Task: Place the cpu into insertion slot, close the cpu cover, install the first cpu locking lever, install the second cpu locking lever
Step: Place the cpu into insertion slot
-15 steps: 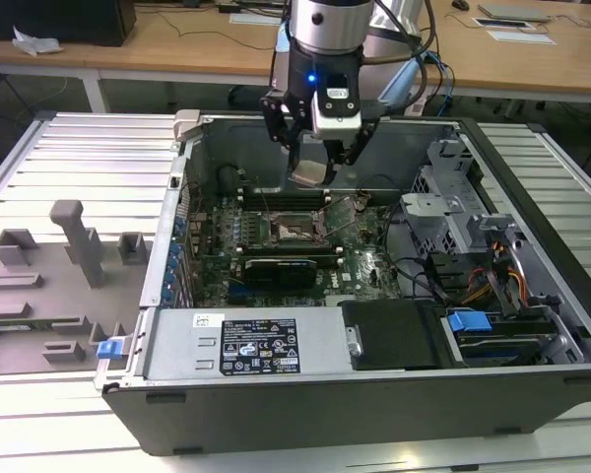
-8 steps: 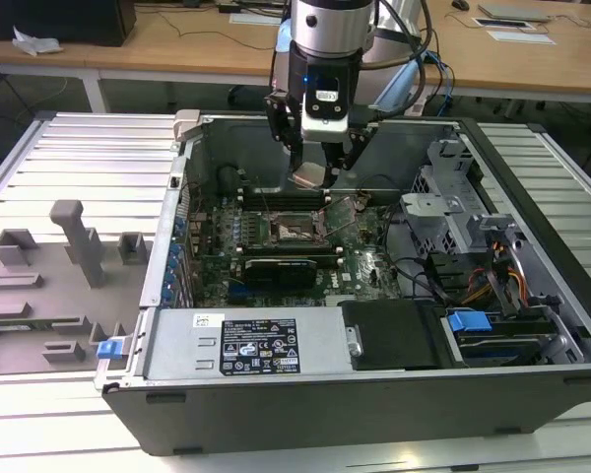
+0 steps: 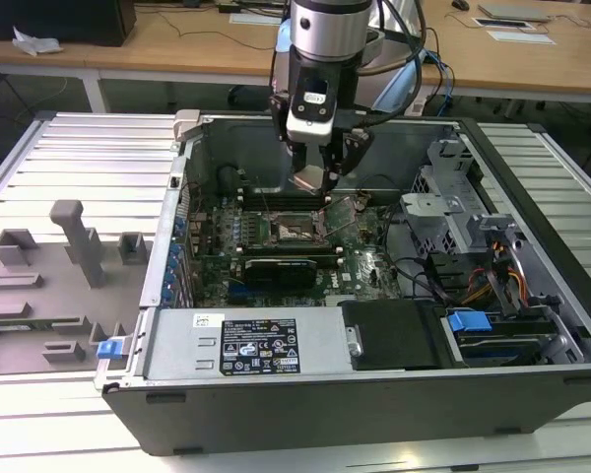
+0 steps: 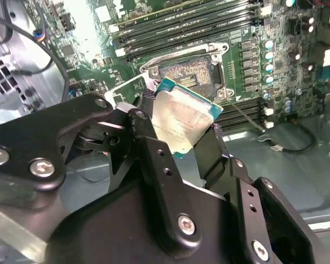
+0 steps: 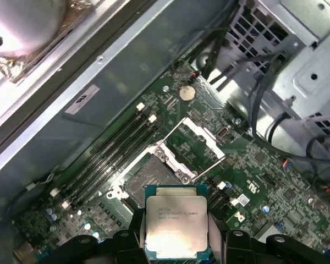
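I hold the cpu [image 5: 176, 220] by two opposite edges in the gripper [image 3: 315, 179], the jaws narrowed to the chip's width. It hangs above the insertion slot [image 3: 297, 229], clear of the slot's frame. To the slot's left in the exterior view, the case wall [image 3: 167, 227] stands well apart. The slot lies bare, its contact field exposed, and the cpu cover [image 5: 195, 144] is swung open beside it. To the slot's right in the exterior view, the drive cage [image 3: 443, 212] sits nearer, narrowing the room there.
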Controlling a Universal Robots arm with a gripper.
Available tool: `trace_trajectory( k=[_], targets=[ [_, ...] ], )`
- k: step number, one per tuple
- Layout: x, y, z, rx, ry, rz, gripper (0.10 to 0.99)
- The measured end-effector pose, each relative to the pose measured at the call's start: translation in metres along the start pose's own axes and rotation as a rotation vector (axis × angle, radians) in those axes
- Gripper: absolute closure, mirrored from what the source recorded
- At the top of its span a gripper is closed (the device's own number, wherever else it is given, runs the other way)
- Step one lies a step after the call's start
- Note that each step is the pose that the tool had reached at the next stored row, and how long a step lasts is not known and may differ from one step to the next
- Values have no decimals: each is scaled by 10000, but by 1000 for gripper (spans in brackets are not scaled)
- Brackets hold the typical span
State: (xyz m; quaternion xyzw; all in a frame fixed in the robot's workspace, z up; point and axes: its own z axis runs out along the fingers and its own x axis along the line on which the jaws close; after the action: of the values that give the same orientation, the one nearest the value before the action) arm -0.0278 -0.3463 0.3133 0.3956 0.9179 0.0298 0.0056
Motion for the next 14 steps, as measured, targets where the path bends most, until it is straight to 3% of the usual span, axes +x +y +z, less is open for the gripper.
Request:
trace_trajectory(
  k=[8, 12, 14],
  targets=[
    [-1, -2, 37, 24, -127, 1380, 545],
    [-1, -4, 68, 38, -218, 2431, 545],
    [-1, -5, 76, 38, -237, 2707, 545]
  ],
)
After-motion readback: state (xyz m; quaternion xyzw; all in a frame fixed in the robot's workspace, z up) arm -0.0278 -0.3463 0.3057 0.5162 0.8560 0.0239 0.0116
